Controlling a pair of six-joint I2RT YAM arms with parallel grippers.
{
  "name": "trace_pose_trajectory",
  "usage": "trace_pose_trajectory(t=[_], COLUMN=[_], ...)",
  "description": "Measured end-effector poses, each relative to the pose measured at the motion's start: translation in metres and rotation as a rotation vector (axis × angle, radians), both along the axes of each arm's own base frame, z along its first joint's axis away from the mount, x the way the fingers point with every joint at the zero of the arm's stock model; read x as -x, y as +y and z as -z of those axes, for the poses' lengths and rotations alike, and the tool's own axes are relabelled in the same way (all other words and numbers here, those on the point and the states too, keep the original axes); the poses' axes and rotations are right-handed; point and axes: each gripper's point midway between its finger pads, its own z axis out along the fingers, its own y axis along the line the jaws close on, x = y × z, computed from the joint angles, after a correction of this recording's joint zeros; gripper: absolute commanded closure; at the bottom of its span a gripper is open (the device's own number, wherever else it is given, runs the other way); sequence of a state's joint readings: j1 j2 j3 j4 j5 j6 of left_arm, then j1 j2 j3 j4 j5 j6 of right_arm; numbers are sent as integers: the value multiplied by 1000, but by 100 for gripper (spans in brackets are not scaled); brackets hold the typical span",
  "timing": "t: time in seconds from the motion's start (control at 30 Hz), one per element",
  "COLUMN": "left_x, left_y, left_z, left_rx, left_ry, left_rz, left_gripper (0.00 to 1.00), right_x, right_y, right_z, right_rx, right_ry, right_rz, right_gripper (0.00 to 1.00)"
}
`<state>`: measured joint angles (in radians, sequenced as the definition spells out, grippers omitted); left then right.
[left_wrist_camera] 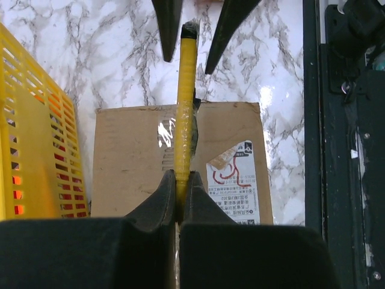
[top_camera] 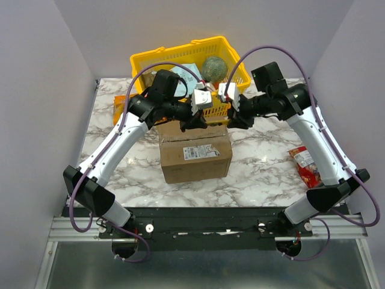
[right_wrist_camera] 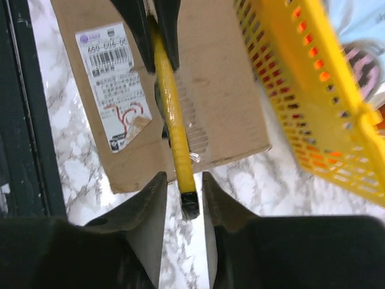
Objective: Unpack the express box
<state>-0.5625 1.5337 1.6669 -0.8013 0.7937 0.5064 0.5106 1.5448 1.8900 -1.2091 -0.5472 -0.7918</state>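
Observation:
The express box [top_camera: 195,159] is a brown carton with a white label [top_camera: 198,152], standing mid-table with its flaps flat and clear tape along the seam. My left gripper [left_wrist_camera: 180,177] is shut on one end of a yellow stick-like tool [left_wrist_camera: 185,90] with a black tip, held level above the box [left_wrist_camera: 132,162]. My right gripper [right_wrist_camera: 183,176] is open, its jaws either side of the tool's black tip [right_wrist_camera: 190,205], with gaps showing on both sides. The tool [right_wrist_camera: 171,114] runs over the box [right_wrist_camera: 222,90] along its seam. Both grippers meet above the box's far edge [top_camera: 210,120].
A yellow plastic basket [top_camera: 180,51] holding a green round item [top_camera: 213,67] and other goods stands just behind the box. A red snack bag [top_camera: 307,165] lies at the right. An orange packet [top_camera: 120,108] lies left of the basket.

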Motion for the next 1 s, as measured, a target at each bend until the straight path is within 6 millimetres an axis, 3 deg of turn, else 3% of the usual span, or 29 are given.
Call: trace_pose_trajectory(t=[0.1,0.2,0.27,0.37,0.5,0.67,1.0], left_x=[-4,-11,-12,-3,2,-2,3], left_y=[2,8,11,10,0,-10,-24], left_z=[5,7,5,-2,-30,-61,-77], left_rx=[23,77,151,272,404,508,555], left_ry=[35,87,136,184,208,195,177], left_rz=[-31,-80,-115,-127,-76,-21,58], left_gripper=[100,100,100,100,100,100,100], right_x=[-16,-47,-61,-58,-47,-40,10], right_y=[-8,-42,-65,-60,-47,-46,-14], right_z=[-46,-95,-118,-136,-136,-124,-98], right_rx=[-196,-411,-526,-632,-674,-648,-558], right_ry=[33,47,70,121,153,122,119], right_rz=[108,261,324,258,145,111,-67], right_gripper=[37,35,31,23,28,29,38])
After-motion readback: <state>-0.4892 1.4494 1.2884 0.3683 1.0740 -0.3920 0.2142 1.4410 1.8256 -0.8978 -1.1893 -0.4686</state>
